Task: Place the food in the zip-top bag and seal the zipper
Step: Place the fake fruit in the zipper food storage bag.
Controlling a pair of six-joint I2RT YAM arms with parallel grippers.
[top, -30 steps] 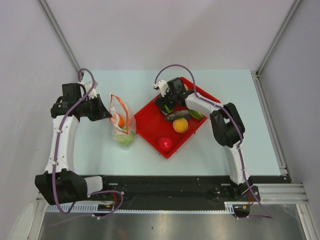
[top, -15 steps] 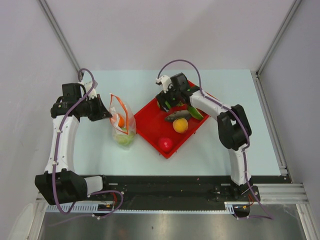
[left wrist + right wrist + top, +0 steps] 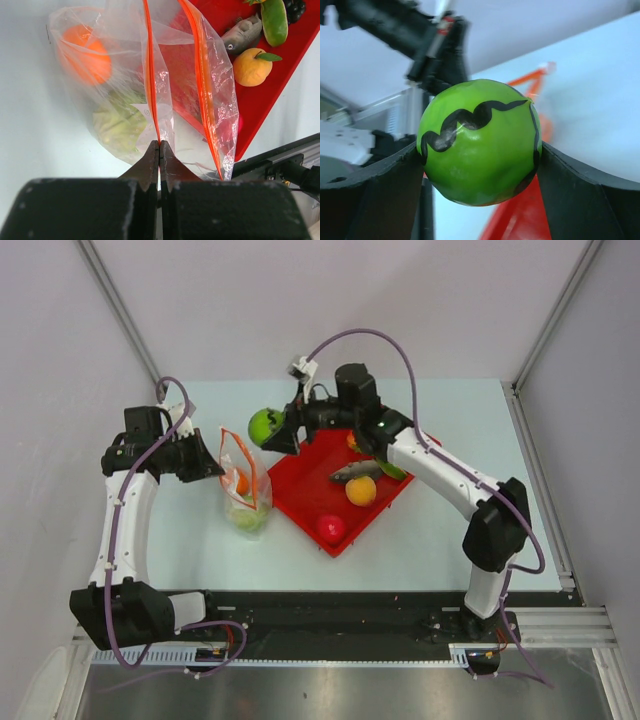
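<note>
A pale blue-green table (image 3: 420, 540) stands between plain grey walls (image 3: 330, 300) framed by metal rails (image 3: 557, 315).

Left arm (image 3: 125, 520) elbow bent; left gripper (image 3: 159, 146) at the left edge of the zip-top bag (image 3: 125, 90), jaws pinched on its rim. Right arm (image 3: 440, 475) stretched across; right gripper (image 3: 270, 428) aloft just beyond the bag, jaws clamping the melon (image 3: 480, 135).

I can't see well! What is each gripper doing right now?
Left gripper: closed, pinching the bag by its edge.
Right gripper: holding the green melon.
</note>
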